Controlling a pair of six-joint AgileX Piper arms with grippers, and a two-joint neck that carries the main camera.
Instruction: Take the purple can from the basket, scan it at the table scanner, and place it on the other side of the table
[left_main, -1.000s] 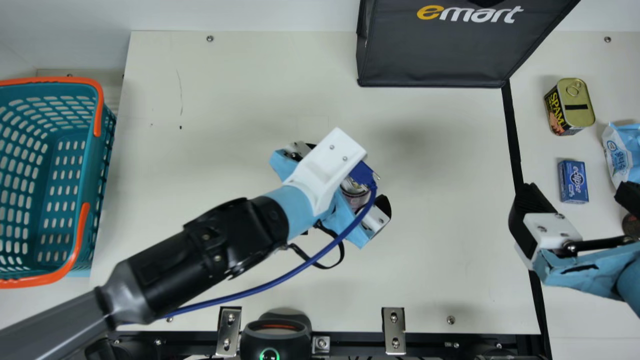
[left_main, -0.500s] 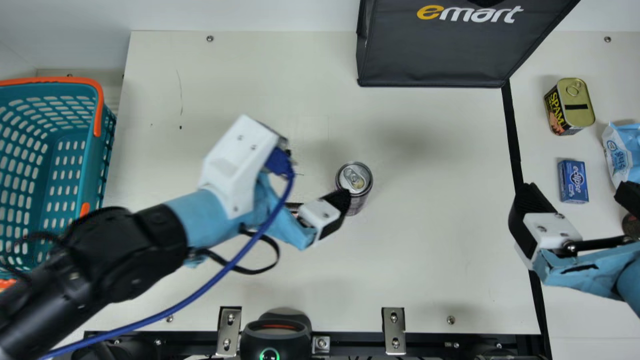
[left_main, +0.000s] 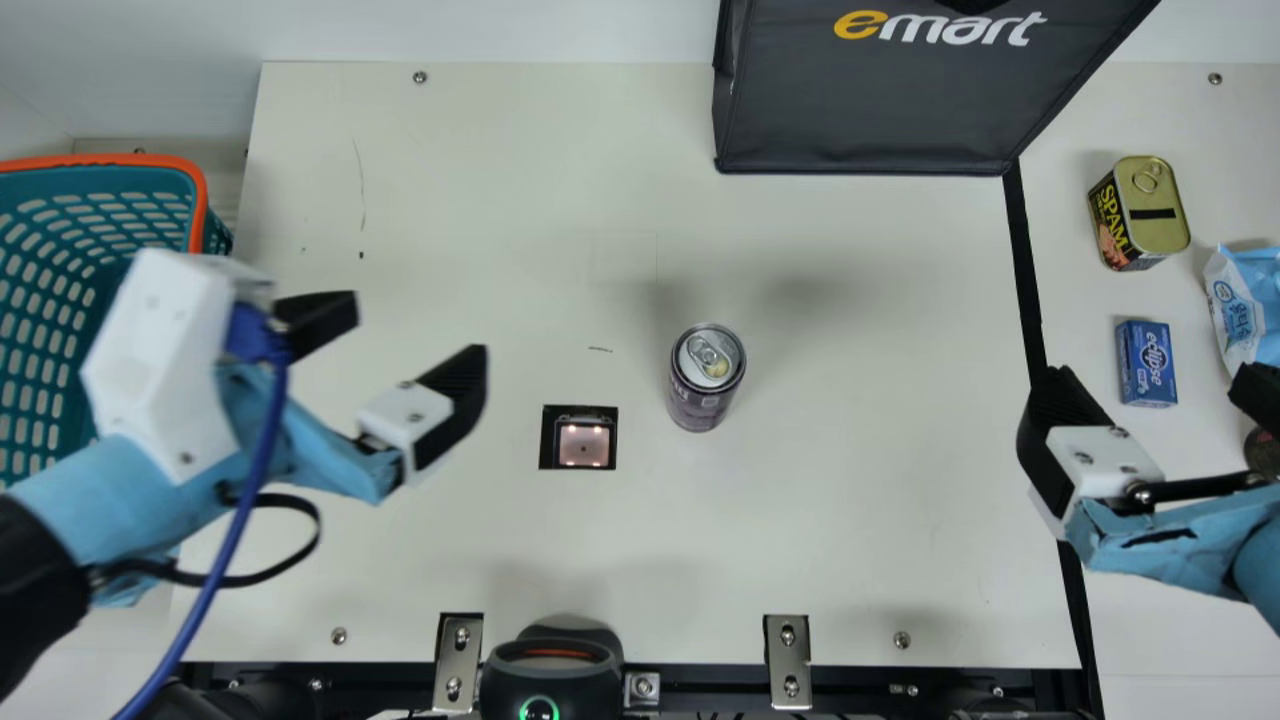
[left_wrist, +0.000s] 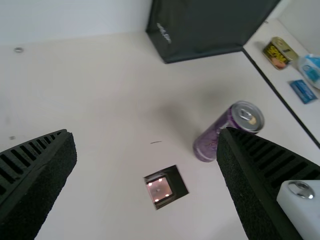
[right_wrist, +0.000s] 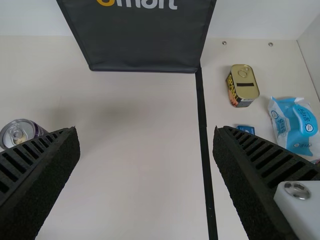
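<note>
Purple can (left_main: 700, 400), just one, stands upright near one scanner (left_main: 583, 445), left end effector (left_main: 408, 332) and right end effector (left_main: 1150, 382) both spread.

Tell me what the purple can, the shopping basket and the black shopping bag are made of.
Purple can: metal, likely aluminium, glossy; its silvery lid and pull tab catch the light.
Shopping basket: moulded plastic, smooth; rows of regular slots run through its teal wall.
Black shopping bag: probably synthetic fabric, mostly matte; its edges look seamed, though coated cloth is possible.
</note>
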